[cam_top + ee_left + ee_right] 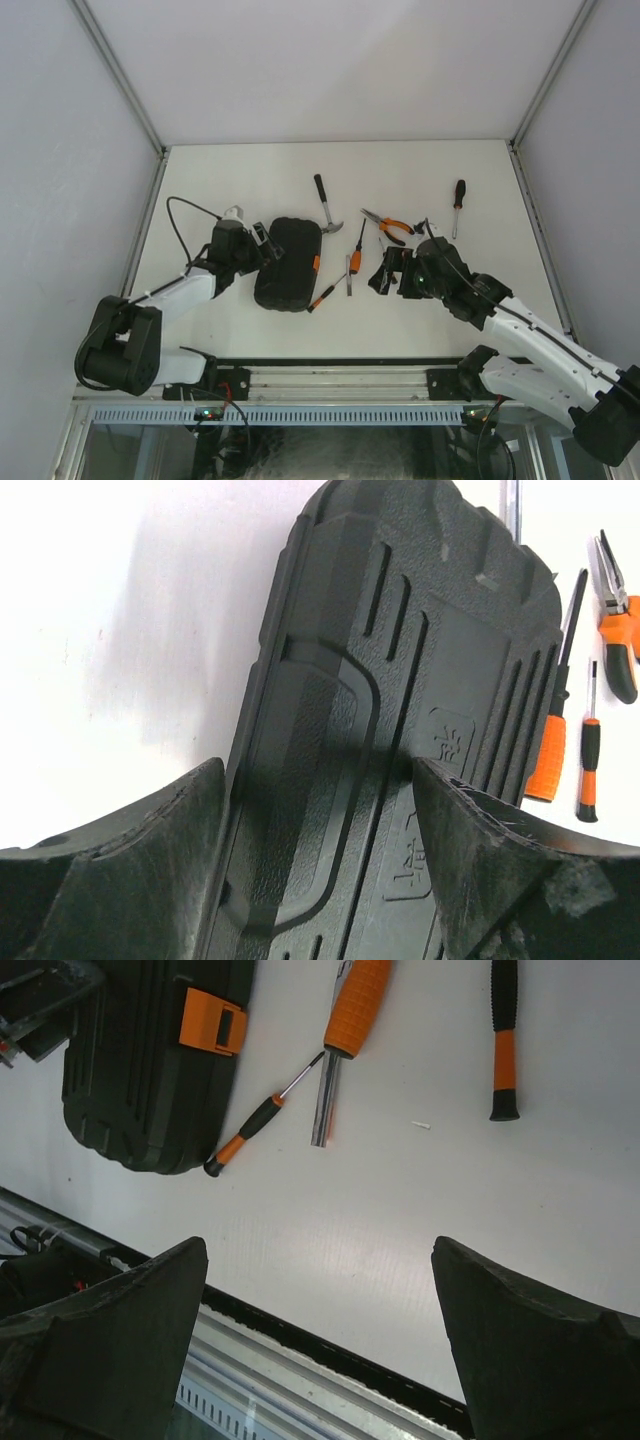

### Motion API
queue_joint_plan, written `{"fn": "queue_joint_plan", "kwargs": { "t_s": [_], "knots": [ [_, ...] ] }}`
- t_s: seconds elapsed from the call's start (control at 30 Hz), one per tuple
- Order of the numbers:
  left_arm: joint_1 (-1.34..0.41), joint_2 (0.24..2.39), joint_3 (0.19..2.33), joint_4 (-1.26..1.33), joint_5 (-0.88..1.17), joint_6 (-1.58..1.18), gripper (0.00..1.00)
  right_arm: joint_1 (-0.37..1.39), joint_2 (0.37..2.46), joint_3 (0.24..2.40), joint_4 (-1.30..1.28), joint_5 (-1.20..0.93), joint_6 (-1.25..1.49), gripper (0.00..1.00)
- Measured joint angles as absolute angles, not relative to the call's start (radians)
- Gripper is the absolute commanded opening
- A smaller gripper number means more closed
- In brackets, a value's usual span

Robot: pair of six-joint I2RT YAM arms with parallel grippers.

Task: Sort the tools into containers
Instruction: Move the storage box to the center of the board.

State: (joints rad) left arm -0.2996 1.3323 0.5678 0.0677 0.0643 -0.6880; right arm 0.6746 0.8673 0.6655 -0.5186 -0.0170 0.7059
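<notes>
Left gripper (262, 245): jaws spread over the closed tool case (290, 262), centre-left, probably to open it.
Right gripper (383, 272): released, empty, beside the small screwdriver (262, 1120).

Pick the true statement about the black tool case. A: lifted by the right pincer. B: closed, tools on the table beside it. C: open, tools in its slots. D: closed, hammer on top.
B: the tool case lies shut on the table, the hammer and pliers lying apart beside it.

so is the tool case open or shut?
Shut: the tool case lies as one closed block, ribbed shell up, orange latch on its edge.
</notes>
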Motion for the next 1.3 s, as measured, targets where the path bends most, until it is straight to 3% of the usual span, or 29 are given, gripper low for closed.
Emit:
{"fn": "queue_joint_plan", "kwargs": {
  "t_s": [0.2,0.47,0.93,1.3],
  "knots": [
    [-0.306,1.293,0.567,0.0,0.042,-0.686,0.82,0.638,0.905,0.665,-0.505,0.001,0.753,0.95],
    [-0.308,1.289,0.568,-0.008,0.054,-0.67,0.75,0.564,0.945,0.665,-0.491,-0.012,0.783,0.95],
    [-0.356,1.154,0.408,0.105,0.063,-0.683,0.68,0.595,1.019,0.665,-0.447,-0.091,0.751,0.92],
    [-0.377,1.032,0.337,0.056,0.054,-0.75,0.8,0.611,1.125,0.648,-0.248,-0.169,0.777,0.89]
  ]
}}
